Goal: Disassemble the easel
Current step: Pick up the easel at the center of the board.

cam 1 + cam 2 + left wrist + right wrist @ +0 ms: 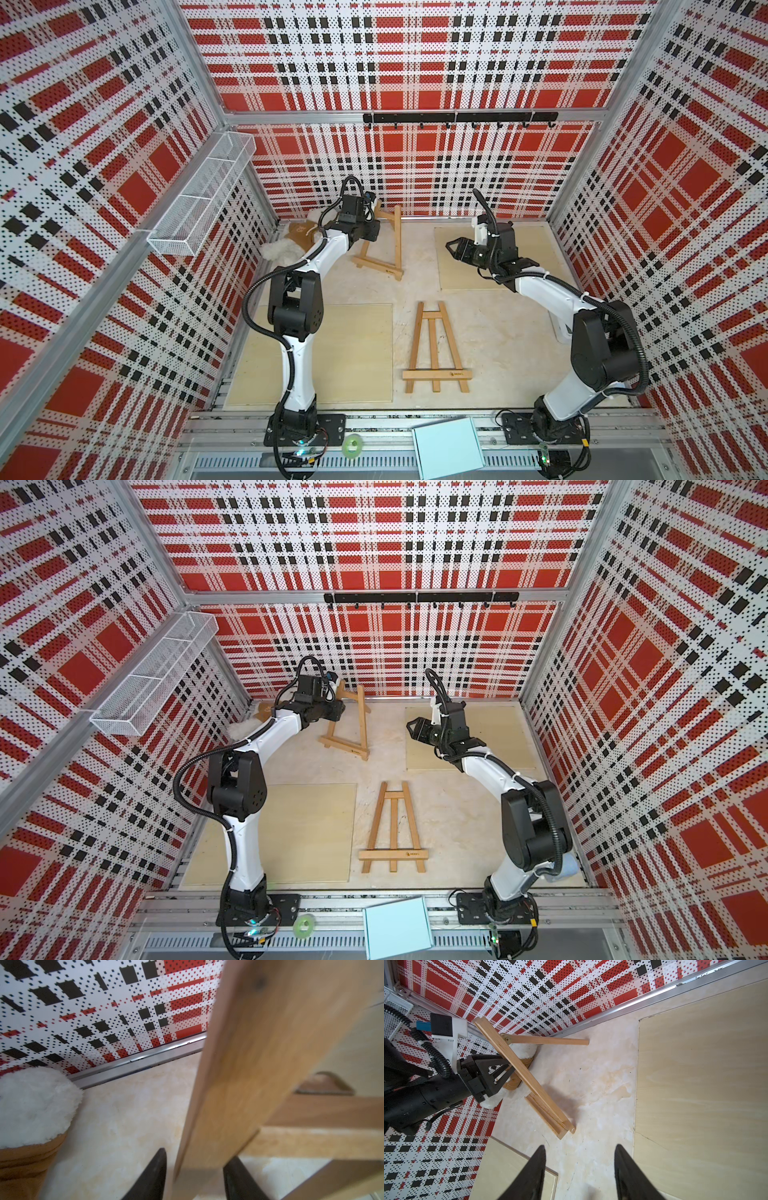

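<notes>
Your left gripper (pixel 198 1155) sets its jaws either side of a front slat (pixel 239 1064) of the small standing pale-wood easel (pixel 378 268). A sliver of floor shows beside one finger, so it is not yet pinching the slat.

Close squarely on that slat, below the brass hinge (pixel 506 1038), and steady the frame before you work the rear leg (pixel 546 1040). I judge a skewed grip could tip the easel onto the white-fleeced tan soft toy (pixel 35 1105) just beside the gripper.

Your right gripper (pixel 580 1146) hangs spread and empty, well apart from the easel. Its wrist view shows the hinge and the splayed leg. Both wrist views show the fingers at the slat. Both top views add a second, flat-lying pale-wood easel (pixel 434 353), well apart from both grippers.
</notes>
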`<state>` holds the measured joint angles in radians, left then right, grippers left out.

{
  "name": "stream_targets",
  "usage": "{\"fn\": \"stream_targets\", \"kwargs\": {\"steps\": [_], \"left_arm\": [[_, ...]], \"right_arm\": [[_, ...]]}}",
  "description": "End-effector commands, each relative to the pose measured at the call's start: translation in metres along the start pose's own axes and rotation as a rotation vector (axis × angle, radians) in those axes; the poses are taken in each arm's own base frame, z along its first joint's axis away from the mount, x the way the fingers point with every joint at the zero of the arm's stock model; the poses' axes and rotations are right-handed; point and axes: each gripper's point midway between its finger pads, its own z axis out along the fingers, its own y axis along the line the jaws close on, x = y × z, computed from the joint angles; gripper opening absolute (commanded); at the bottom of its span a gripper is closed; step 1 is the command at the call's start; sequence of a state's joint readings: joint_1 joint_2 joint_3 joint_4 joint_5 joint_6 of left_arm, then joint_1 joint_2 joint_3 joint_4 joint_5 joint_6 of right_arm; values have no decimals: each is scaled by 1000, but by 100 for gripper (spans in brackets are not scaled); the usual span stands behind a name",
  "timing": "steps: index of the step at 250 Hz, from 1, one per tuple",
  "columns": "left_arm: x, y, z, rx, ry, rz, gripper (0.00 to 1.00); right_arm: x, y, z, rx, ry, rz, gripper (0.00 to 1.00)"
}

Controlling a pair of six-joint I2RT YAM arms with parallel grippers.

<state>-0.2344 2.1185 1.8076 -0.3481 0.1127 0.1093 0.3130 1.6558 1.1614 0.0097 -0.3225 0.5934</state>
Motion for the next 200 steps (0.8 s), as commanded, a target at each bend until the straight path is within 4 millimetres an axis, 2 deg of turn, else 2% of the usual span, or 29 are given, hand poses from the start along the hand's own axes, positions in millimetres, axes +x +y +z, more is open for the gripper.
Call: {"fn": "stream_targets", "kwargs": {"steps": [1, 65, 95, 150, 200], "left_arm": [[-11, -5, 5, 29, -59, 41, 39], [-17, -11, 1, 36, -110, 71, 17], [-18, -20, -10, 46, -151, 93, 14], [-26, -35, -43, 77, -220, 121, 8], [-36, -47, -83, 118, -285, 131, 6]], "right_arm": [[-13, 11, 1, -49, -41, -20, 54], [-13, 13, -4, -54, -46, -23, 54], [-14, 16, -9, -56, -53, -34, 54], [-24, 24, -22, -56, -78, -70, 55], [-36, 34, -30, -73, -92, -87, 55]]}}
